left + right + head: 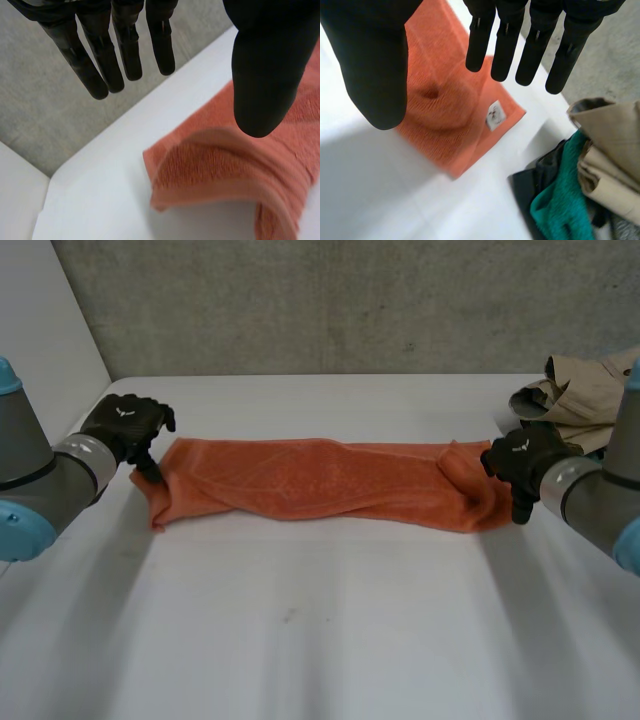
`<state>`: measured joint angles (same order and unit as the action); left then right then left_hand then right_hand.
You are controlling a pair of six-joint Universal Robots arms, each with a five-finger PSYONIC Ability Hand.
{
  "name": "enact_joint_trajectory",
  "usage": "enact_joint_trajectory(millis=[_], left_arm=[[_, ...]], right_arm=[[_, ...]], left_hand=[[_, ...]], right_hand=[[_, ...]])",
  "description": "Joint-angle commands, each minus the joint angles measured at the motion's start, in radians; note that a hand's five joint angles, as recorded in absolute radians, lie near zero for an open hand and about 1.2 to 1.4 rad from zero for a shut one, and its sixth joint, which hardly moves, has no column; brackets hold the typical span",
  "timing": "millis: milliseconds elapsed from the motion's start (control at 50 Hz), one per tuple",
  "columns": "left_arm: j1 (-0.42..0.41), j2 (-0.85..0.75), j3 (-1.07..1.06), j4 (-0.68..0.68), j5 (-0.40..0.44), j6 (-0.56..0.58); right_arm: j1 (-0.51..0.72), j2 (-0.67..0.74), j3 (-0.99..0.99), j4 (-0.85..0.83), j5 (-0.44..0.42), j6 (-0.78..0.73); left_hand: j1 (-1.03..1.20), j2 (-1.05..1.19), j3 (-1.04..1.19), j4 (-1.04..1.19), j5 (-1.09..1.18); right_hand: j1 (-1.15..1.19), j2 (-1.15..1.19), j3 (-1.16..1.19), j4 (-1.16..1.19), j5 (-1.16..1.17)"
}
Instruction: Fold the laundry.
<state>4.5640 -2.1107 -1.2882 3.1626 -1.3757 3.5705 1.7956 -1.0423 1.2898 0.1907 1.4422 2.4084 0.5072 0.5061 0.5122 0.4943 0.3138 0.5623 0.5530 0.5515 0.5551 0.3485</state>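
One orange towel (pixel 320 488) is laid stretched across the white table (pixel 300 640), nine to three o'clock. At its ends two hands are held, left hand (pixel 125 425) and right hand (pixel 520 460), fingers straight and spread. One clothes pile (pixel 575 400) is seen at two o'clock.

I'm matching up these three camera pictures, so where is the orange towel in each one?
Head view: orange towel stretched across the white table between the left robot hand and right robot hand.
Left wrist view: its end below that hand's thumb.
Right wrist view: its labelled end under the palm, beside the clothes pile.
Shared landmark: the white table.
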Motion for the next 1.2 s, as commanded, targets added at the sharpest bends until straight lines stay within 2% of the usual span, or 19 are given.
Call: enact_joint_trajectory(millis=[20,80,200,300,360,380,400,420,460,480,520,620,720,800,920,1060,1200], left_arm=[[0.027,-0.066,0.047,-0.053,0.003,0.068],[0.024,-0.119,0.088,-0.061,-0.002,0.085],[0.013,-0.201,0.167,-0.099,-0.003,0.106],[0.006,-0.226,0.210,-0.127,-0.010,0.108],[-0.005,-0.227,0.219,-0.131,-0.011,0.106],[-0.008,-0.227,0.219,-0.131,-0.011,0.108],[-0.013,-0.224,0.217,-0.131,-0.014,0.108],[-0.014,-0.223,0.216,-0.131,-0.016,0.108],[-0.017,-0.218,0.213,-0.131,-0.022,0.113],[-0.017,-0.210,0.210,-0.133,-0.029,0.114],[-0.017,-0.198,0.205,-0.136,-0.043,0.116],[-0.013,-0.065,0.155,-0.165,-0.080,0.108],[-0.007,0.168,0.072,-0.188,-0.048,0.085],[-0.005,0.363,0.024,-0.217,-0.002,0.019],[0.003,0.486,0.009,-0.228,0.067,-0.082],[-0.005,0.408,0.012,-0.228,0.066,-0.114],[-0.036,0.143,0.059,-0.217,-0.023,-0.087]], right_arm=[[-0.065,0.010,0.158,-0.209,-0.111,-0.019],[-0.079,0.027,0.196,-0.304,-0.157,0.000],[-0.074,0.063,0.227,-0.421,-0.190,0.037],[-0.070,0.117,0.206,-0.481,-0.192,0.044],[-0.070,0.159,0.184,-0.508,-0.192,0.043],[-0.068,0.169,0.175,-0.514,-0.192,0.041],[-0.067,0.189,0.160,-0.522,-0.191,0.038],[-0.065,0.198,0.149,-0.525,-0.186,0.037],[-0.067,0.215,0.126,-0.524,-0.183,0.035],[-0.068,0.222,0.109,-0.519,-0.175,0.032],[-0.070,0.217,0.097,-0.505,-0.157,0.032],[-0.076,0.093,0.114,-0.415,-0.138,0.061],[-0.096,-0.126,0.095,-0.206,-0.172,0.116],[-0.165,-0.273,0.022,-0.010,-0.206,0.170],[-0.191,-0.315,-0.104,0.058,-0.233,0.293],[-0.145,-0.138,-0.253,0.059,-0.204,0.365],[-0.052,0.119,-0.394,0.043,-0.069,0.318]], left_hand=[[-0.056,-0.055,-0.061,-0.043,-0.037],[-0.062,-0.061,-0.067,-0.049,-0.043],[-0.012,-0.011,-0.017,0.001,0.007],[0.223,0.224,0.218,0.235,0.241],[0.475,0.476,0.470,0.488,0.494],[0.542,0.543,0.537,0.555,0.561],[0.746,0.748,0.741,0.759,0.765],[0.850,0.851,0.845,0.863,0.869],[0.889,0.890,0.884,0.902,0.908],[0.889,0.890,0.884,0.902,0.908],[0.889,0.890,0.884,0.902,0.908],[0.889,0.890,0.884,0.902,0.908],[0.889,0.890,0.884,0.902,0.908],[0.889,0.890,0.884,0.902,0.908],[0.889,0.890,0.884,0.902,0.908],[0.889,0.890,0.884,0.902,0.908],[0.889,0.890,0.884,0.902,0.908]], right_hand=[[-0.065,-0.055,-0.054,-0.058,-0.025],[-0.068,-0.058,-0.057,-0.061,-0.028],[-0.047,-0.038,-0.036,-0.040,-0.008],[-0.009,0.000,0.002,-0.002,0.030],[0.038,0.047,0.048,0.045,0.077],[0.082,0.091,0.092,0.089,0.121],[0.213,0.222,0.224,0.220,0.252],[0.298,0.308,0.309,0.306,0.338],[0.565,0.574,0.576,0.572,0.604],[0.831,0.841,0.842,0.838,0.871],[0.834,0.843,0.845,0.841,0.873],[0.834,0.843,0.845,0.841,0.873],[0.834,0.843,0.845,0.841,0.873],[0.834,0.843,0.845,0.841,0.873],[0.834,0.843,0.845,0.841,0.873],[0.834,0.843,0.845,0.841,0.873],[0.834,0.843,0.845,0.841,0.873]])
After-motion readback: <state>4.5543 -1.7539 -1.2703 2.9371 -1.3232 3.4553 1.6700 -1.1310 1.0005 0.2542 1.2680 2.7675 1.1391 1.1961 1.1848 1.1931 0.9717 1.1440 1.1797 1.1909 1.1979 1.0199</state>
